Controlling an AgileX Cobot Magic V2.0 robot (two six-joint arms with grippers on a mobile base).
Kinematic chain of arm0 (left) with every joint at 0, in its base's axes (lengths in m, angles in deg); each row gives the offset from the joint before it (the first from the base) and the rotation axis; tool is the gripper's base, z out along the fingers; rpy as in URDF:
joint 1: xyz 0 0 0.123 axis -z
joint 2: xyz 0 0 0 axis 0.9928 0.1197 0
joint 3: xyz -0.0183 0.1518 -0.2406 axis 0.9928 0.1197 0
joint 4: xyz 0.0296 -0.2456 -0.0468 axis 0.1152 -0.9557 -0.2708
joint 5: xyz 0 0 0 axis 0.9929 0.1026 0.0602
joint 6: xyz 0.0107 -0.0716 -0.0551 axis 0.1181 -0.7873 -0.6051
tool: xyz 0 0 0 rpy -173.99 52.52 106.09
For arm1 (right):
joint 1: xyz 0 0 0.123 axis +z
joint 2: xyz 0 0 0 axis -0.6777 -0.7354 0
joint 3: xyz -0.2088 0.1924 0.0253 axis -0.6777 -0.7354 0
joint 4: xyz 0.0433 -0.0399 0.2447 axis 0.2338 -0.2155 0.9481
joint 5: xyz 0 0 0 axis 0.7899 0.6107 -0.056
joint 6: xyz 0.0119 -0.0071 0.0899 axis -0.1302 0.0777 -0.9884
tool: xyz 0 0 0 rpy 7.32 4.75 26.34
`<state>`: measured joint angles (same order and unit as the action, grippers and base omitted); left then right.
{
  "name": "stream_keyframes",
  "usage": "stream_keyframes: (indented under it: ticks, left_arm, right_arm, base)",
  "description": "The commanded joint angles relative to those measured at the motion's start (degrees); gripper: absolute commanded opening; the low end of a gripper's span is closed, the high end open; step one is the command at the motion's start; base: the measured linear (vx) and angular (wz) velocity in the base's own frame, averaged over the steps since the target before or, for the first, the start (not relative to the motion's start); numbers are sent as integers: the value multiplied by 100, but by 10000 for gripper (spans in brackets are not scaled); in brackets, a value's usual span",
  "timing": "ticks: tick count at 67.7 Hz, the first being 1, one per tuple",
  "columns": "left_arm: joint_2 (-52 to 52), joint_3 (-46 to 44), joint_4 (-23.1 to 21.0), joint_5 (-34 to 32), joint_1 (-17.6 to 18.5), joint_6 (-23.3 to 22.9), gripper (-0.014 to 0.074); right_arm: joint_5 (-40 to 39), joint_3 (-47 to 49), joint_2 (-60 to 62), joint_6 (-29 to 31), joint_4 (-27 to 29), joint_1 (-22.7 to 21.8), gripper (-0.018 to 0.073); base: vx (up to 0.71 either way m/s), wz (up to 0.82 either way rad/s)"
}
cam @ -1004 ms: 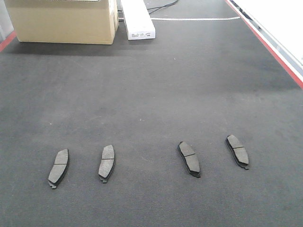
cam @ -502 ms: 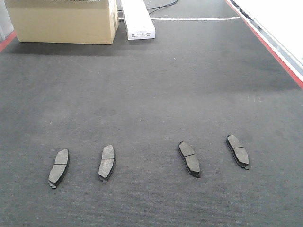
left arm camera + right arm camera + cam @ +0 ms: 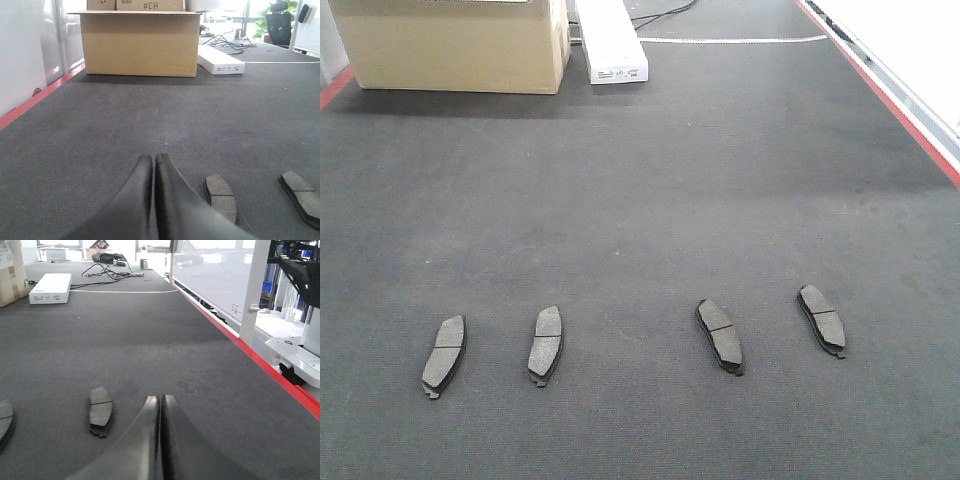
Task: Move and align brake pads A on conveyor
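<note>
You have four small flat dark grey curved brake pads lying in a loose row on the wide dark charcoal felt-textured conveyor belt (image 3: 640,190): the far-left pad (image 3: 444,354), the inner-left pad (image 3: 546,343), the inner-right pad (image 3: 720,335) and the far-right pad (image 3: 821,319). They sit well apart from each other, and they do not share one heading: the left pair leans one way, the right pair the other, with a wider gap in the middle.

Your left gripper (image 3: 153,165) has its black fingers pressed together and holds nothing; it is held level well above the belt, with a pad just to its right in the wrist view. Your right gripper (image 3: 161,405) is likewise closed and empty, with a pad just to its left.

Judging from this, alignment is not finished. The risk is approach: with fingers together you cannot straddle a thin pad, and coming down closed would likely shove it or skid it across the felt. The pads are so flat that a high pinch could slip off the edges. The tan cardboard box (image 3: 455,45) and white carton (image 3: 611,42) stand well away.
</note>
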<state>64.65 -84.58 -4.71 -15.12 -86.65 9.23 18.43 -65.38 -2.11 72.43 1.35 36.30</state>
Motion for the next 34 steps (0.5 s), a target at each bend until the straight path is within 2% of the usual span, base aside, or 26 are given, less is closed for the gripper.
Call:
stream_keyframes:
  ticks: [1,34]
  left_arm:
    - [-84,99,-56,-386,2,20,-6]
    - [-84,99,-56,-386,2,20,-6]
  right_arm:
    - [-468,-72,74,6,-8,-33,-11]
    - [-468,-72,74,6,-13,-33,-11]
  base:
    - [0,0]
    - [0,0]
